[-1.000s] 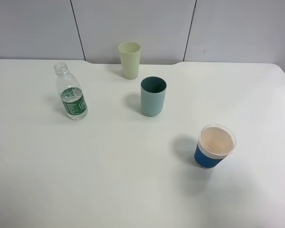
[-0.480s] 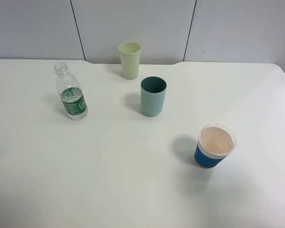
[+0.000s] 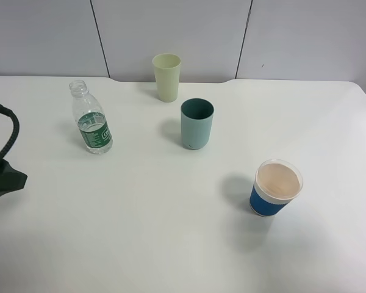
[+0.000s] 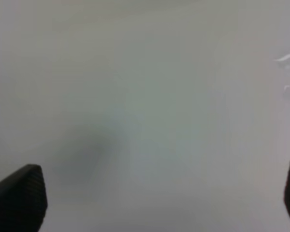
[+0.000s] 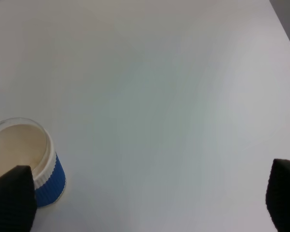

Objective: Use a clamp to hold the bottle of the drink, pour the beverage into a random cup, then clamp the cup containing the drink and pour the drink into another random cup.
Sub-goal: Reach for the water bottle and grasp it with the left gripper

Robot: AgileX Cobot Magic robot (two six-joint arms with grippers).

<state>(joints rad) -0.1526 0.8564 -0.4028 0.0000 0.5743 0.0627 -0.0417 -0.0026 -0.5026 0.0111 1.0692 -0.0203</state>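
Note:
The bottle [image 3: 92, 119] stands upright and uncapped at the table's back left, with clear beverage [image 3: 95, 139] low inside it. The teal random cup [image 3: 197, 124] stands near the middle, and the pale yellow-green cup [image 3: 166, 77] stands behind it. The black tip of my left arm [image 3: 5, 180] shows at the left edge, well to the left of the bottle and nearer the front. In the left wrist view my left gripper [image 4: 157, 198] is open over bare table. My right gripper [image 5: 149, 195] is open too, with nothing between its fingers; it is outside the exterior high view.
A blue paper cup [image 3: 276, 188] with a white rim stands at the front right; the same blue paper cup [image 5: 26, 162] lies close to one right fingertip [image 5: 12, 200]. The white table [image 3: 140, 232] ends at a grey wall behind.
My left arm has come into the exterior high view from the left edge and moved rightward. The bottle and all cups stand where they were.

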